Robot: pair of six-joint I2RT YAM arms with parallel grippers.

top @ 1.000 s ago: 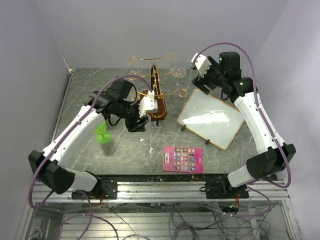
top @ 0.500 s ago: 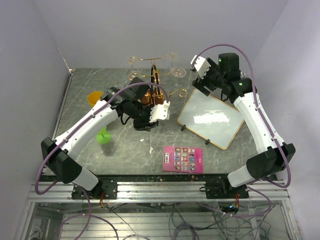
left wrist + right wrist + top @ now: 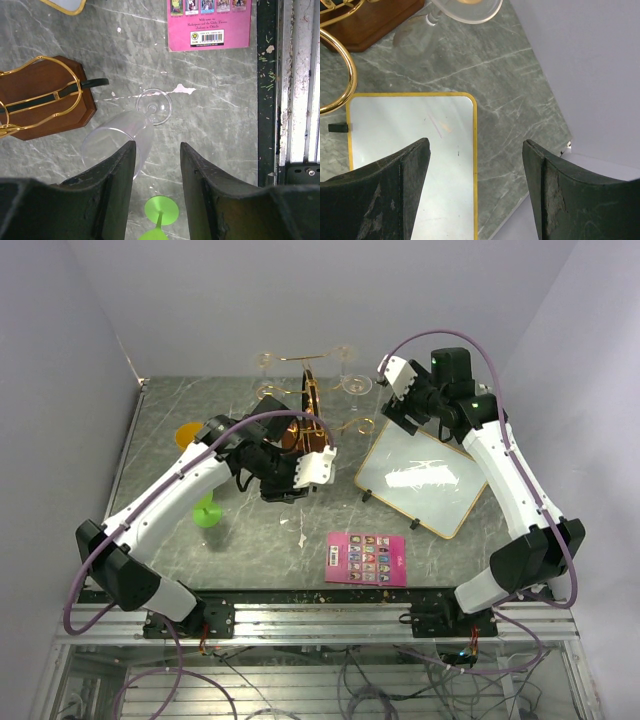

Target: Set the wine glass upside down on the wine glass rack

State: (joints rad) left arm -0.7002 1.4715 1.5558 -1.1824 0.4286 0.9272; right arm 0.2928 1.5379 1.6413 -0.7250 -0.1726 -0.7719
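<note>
We see the wine glass point(image 3: 117, 132) standing upright beside the wine glass rack point(image 3: 47, 95); left fingers point(image 3: 107, 195) spread over it; right fingers point(image 3: 375, 200) spread near the far edge.

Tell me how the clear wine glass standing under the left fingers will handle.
Upright on its foot, the wine glass will probably tip if bumped. Its smooth bowl may slip against the fingers. The thin stem looks fragile.

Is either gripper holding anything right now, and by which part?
Nothing is held. The left gripper is open over the wine glass standing upright; the right gripper is open and empty.
</note>
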